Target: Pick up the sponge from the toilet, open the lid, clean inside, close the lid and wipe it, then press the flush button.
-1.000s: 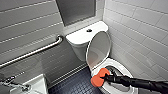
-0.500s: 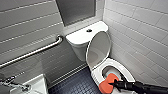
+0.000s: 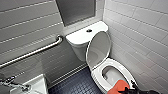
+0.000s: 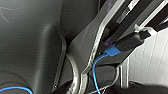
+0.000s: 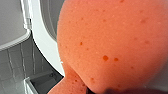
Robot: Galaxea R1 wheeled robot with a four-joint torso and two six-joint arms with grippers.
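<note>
Grey-tiled bathroom walls (image 3: 30,27) are enclosing the work area. My right gripper (image 3: 127,89) is clamping the sponge (image 3: 119,86) over the toilet (image 3: 98,76) at its near rim, with the lid (image 3: 98,48) standing raised. Judged step: cleaning inside. The next move is calling for drawing the sponge clear of the bowl.

The head view's bottom edge cuts off the sponge (image 3: 119,86) and toilet (image 3: 96,75) rim.

Orange sponge (image 3: 119,86) at the toilet (image 3: 97,75) rim — lid up (seat down).
</note>
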